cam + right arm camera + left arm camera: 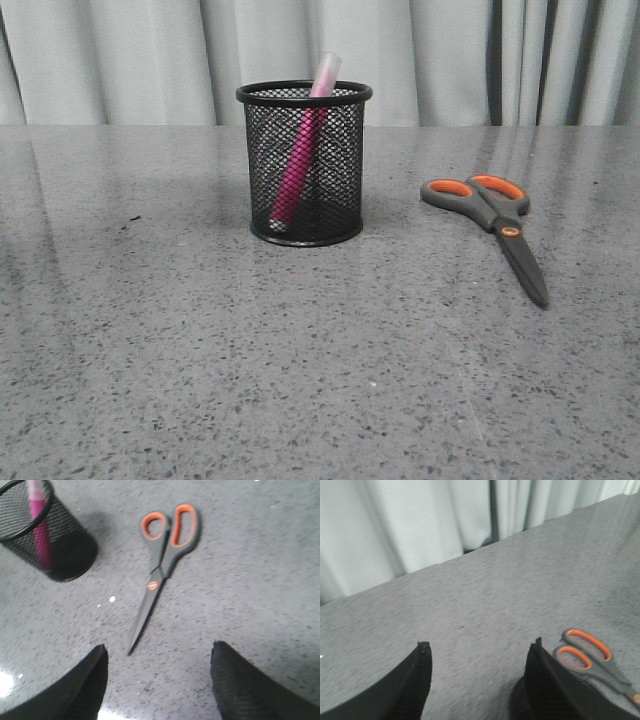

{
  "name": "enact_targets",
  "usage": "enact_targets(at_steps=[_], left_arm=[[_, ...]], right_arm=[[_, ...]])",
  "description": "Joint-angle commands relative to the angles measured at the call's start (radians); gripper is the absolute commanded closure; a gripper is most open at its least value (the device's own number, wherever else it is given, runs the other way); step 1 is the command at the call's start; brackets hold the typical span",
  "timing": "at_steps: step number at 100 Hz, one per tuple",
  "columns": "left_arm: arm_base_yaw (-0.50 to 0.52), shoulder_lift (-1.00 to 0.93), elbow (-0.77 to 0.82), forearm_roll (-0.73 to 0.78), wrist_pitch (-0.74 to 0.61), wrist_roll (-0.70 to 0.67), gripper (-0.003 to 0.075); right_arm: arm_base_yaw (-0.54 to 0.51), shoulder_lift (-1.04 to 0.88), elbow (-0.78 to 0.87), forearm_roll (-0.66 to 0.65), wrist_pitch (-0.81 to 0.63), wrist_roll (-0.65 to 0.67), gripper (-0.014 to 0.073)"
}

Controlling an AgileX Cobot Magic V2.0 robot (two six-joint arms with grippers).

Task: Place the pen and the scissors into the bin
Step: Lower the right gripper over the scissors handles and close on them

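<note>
On the speckled grey table [180,350], a little left of centre in the front view, the bin [304,165] stands upright with the pen [300,160] already inside it; the pen leans against the far rim, its magenta body showing through the mesh and its whitish cap poking out above the top edge. The scissors [495,225] lie flat on the tabletop to the right of the bin, well apart from it, closed, with the orange-lined loops toward the curtain [450,60] and the dark blades running toward the camera and slightly rightward. Neither arm appears in the front view. From the right wrist view, the right gripper [157,685] hangs above the table with its two dark fingers spread wide and nothing between them; the tip of the scissors' blades sits just beyond the gap, and the bin with the pen is off to one side. The left wrist view shows the left gripper [480,680] likewise spread wide and holding nothing, with bare table and the curtain beyond; the scissors' handles [582,652] show past one finger, and a dark meshy shape beside that finger may be the bin, though I cannot tell for sure.
</note>
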Motion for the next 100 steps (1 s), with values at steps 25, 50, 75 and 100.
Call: enact_targets(at_steps=[25, 50, 75, 100], left_arm=[[0.195, -0.097, -0.031, -0.014, 0.149, -0.003, 0.0333], [0.211, -0.113, -0.031, -0.014, 0.151, -0.003, 0.0333], [0.211, -0.113, -0.031, -0.014, 0.151, -0.003, 0.0333], [0.211, -0.113, -0.031, -0.014, 0.151, -0.003, 0.0333]], right_arm=[[-0.007, 0.245, -0.224, 0.058, 0.146, -0.078, 0.0211], [0.106, 0.469, -0.412, -0.028, 0.19, 0.018, 0.0262], [0.281, 0.673, -0.563, -0.387, 0.191, 0.309, 0.0262], [0.312, 0.822, -0.628, -0.43, 0.198, 0.413, 0.0262]])
